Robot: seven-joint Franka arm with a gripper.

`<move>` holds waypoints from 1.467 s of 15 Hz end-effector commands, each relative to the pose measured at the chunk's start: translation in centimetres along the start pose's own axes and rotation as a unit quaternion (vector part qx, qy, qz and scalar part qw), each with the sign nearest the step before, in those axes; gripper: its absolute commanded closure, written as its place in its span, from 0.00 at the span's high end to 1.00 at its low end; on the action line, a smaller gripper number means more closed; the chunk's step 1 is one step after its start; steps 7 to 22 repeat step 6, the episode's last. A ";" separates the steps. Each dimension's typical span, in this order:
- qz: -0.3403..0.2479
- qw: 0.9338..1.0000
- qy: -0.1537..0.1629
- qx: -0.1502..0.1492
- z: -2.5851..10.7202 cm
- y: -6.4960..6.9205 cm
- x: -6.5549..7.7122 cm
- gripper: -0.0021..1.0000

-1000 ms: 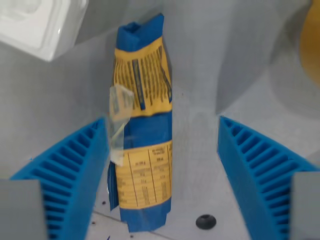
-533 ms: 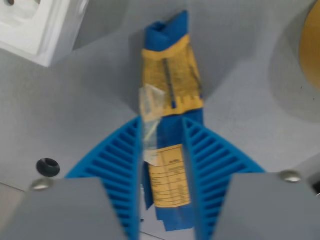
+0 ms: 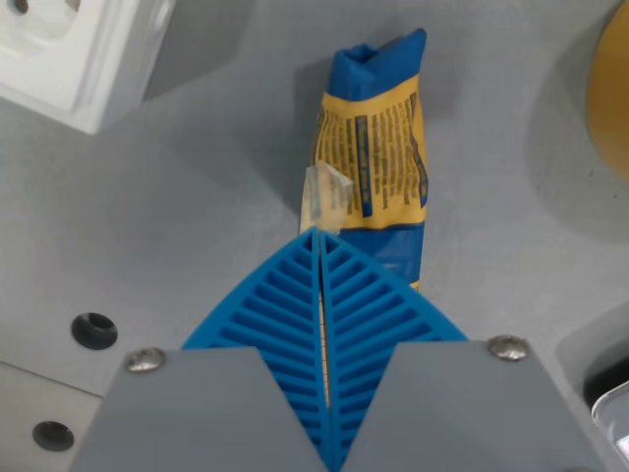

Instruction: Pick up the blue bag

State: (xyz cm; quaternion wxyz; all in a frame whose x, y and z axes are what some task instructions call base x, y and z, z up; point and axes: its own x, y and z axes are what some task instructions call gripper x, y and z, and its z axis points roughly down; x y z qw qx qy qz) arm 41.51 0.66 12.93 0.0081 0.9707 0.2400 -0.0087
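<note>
gripper (image 3: 320, 246): blue ribbed fingers (image 3: 270, 324) pressed tip to tip, only a thin seam btwn; nothing visibly clamped
blue bag (image 3: 378, 147): just beyond the tips & to wrist view's right; lower end hidden behind the right finger; grip on it can't be told; clear tape tab (image 3: 324, 197) at its left edge
table (image 3: 197, 197): grey; dark holes (image 3: 94, 329) near left
white block (image 3: 74, 49): far upper left, well apart from bag
</note>
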 end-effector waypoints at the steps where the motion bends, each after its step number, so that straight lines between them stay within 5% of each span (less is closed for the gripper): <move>1: -0.008 0.999 0.029 -0.035 -1.6 -0.1 -1.0 0.00; 6: -0.008 0.999 0.023 -0.030 -4.1 -0.2 -1.5 0.00; 22: -0.008 0.999 0.023 -0.030 -4.1 -0.2 -1.5 0.00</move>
